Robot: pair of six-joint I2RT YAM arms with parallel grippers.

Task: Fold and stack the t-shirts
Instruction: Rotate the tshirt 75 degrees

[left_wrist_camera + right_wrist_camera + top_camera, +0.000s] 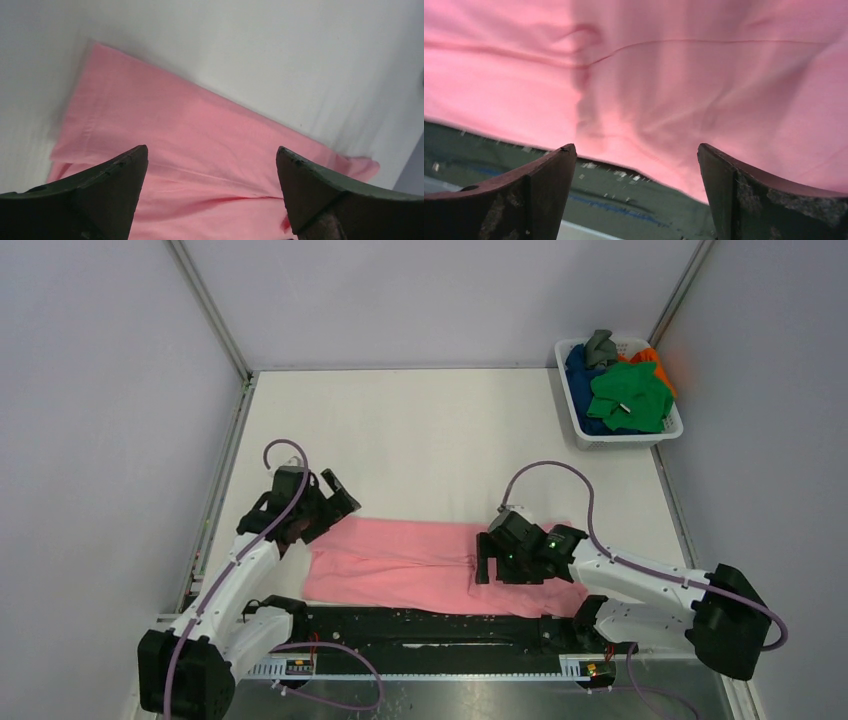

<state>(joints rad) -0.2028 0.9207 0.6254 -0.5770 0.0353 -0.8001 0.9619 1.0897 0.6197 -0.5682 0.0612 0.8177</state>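
- We see a light pink t-shirt (400, 565) spread flat across the lower middle of the frame, its near edge at a black rail (420, 625).
- The left gripper (338, 502) sits at the shirt's left end, and the right gripper (497, 575) sits over its right part.
- At upper right, a white basket (628, 437) holds a green shirt (630, 395) on top, with a dark blue shirt (580, 365), an orange shirt (655, 358) and a grey shirt (600, 345).

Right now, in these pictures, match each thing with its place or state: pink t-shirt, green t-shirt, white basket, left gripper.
1 pink t-shirt
2 green t-shirt
3 white basket
4 left gripper

A far right corner of the table
B open, at the pink t-shirt's left end
C on top in the basket
D laid flat at the near edge

Pairs: 1-D, 2-C, 3-A, 4-B
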